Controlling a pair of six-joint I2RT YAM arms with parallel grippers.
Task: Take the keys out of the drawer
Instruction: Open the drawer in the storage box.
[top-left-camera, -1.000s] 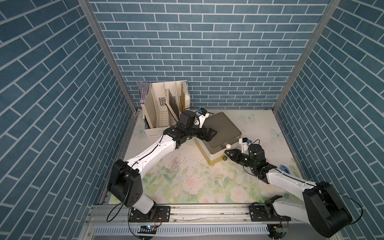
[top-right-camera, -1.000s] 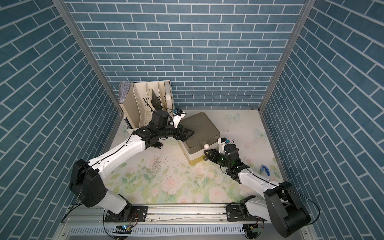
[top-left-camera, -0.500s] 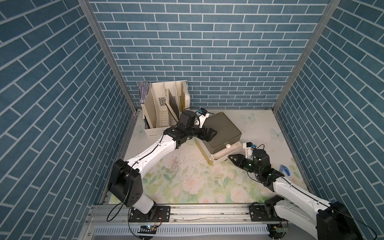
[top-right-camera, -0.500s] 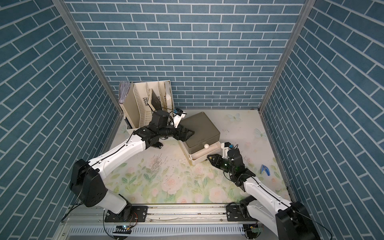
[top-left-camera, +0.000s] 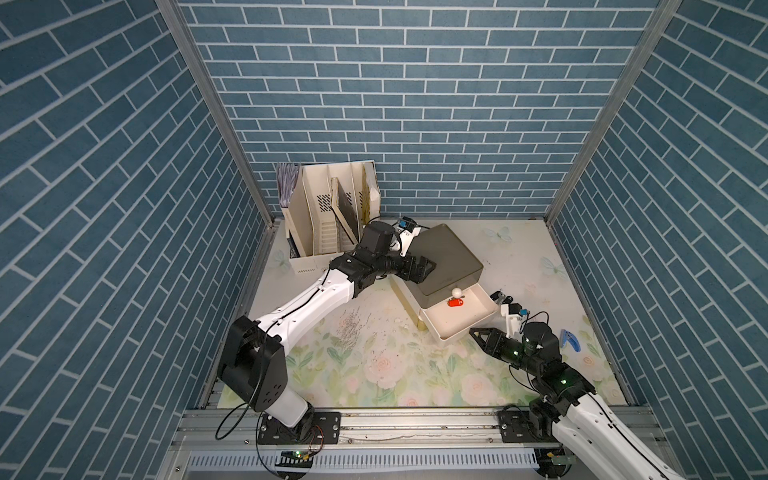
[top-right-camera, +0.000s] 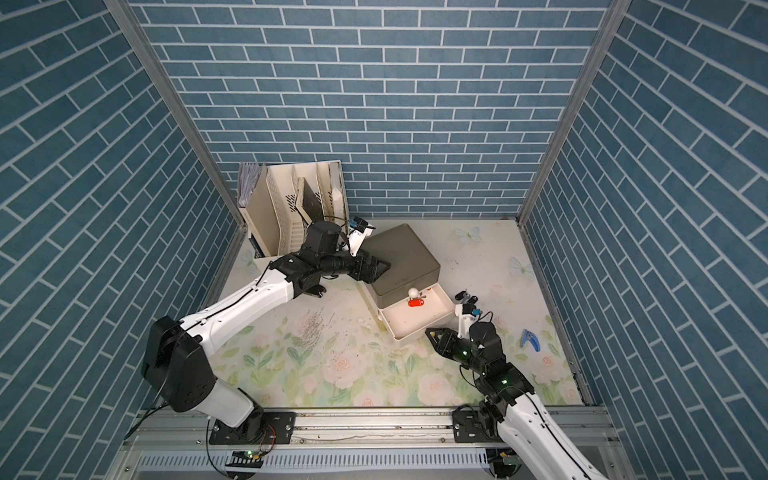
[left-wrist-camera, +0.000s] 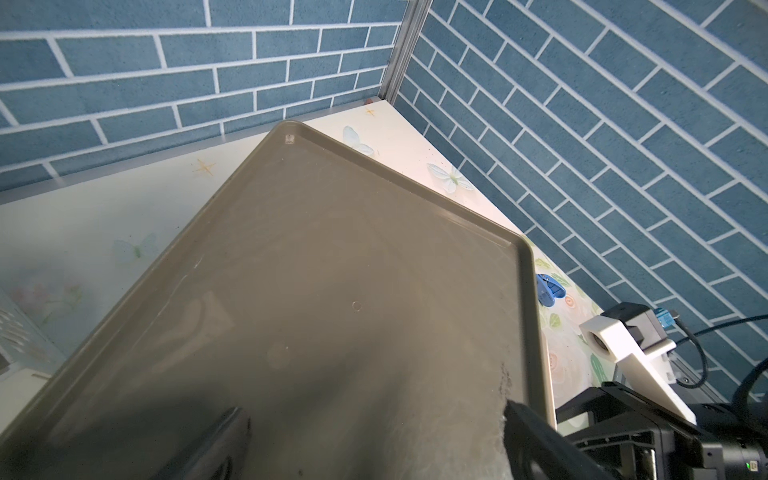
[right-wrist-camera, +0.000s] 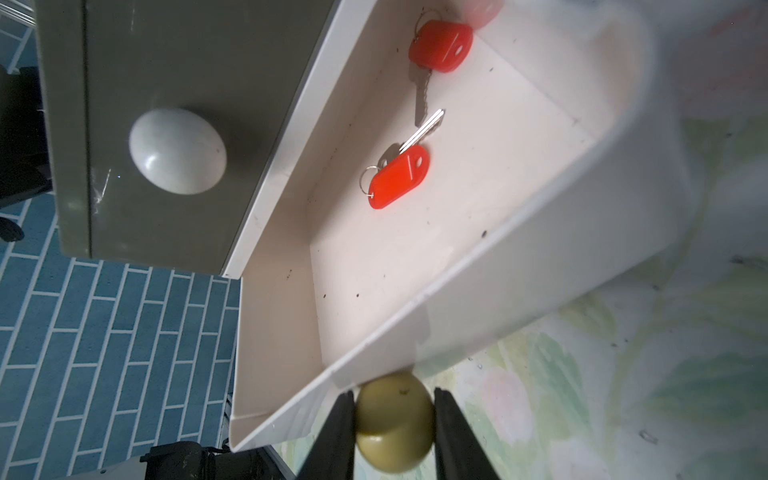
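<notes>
Currently the right fingers (right-wrist-camera: 340, 432) pinch the olive knob (right-wrist-camera: 392, 424) on the front wall of the lower drawer (right-wrist-camera: 498, 257), one finger on each side of it. The drawer stands open from the grey-green cabinet (top-left-camera: 446, 257).

Red key (right-wrist-camera: 398, 176): lies flat on the drawer floor, just past the front wall from the right fingers and apart from them. Its blade points sideways along the drawer, toward a side wall. Both top views show it (top-left-camera: 454, 303) (top-right-camera: 416, 302) under the upper drawer's white knob (right-wrist-camera: 178, 150). A second red key lies near the drawer's far wall.

Blue clip-like tool: on the table (top-left-camera: 374, 365), outside the drawer. It lies behind the right fingers, on the side of the right wrist away from the cabinet and well apart from the drawer. It is too small in a top view (top-right-camera: 531, 340) for detail.

Left fingers (left-wrist-camera: 532, 436): spread wide over the cabinet's flat top, near its edge, holding nothing. Contact with the top looks likely but is not certain. Red key is beyond and below them, hidden in the left wrist view; the blue clip-like tool shows past the cabinet's far edge.

File rack (top-left-camera: 328, 216) stands behind the left arm.
</notes>
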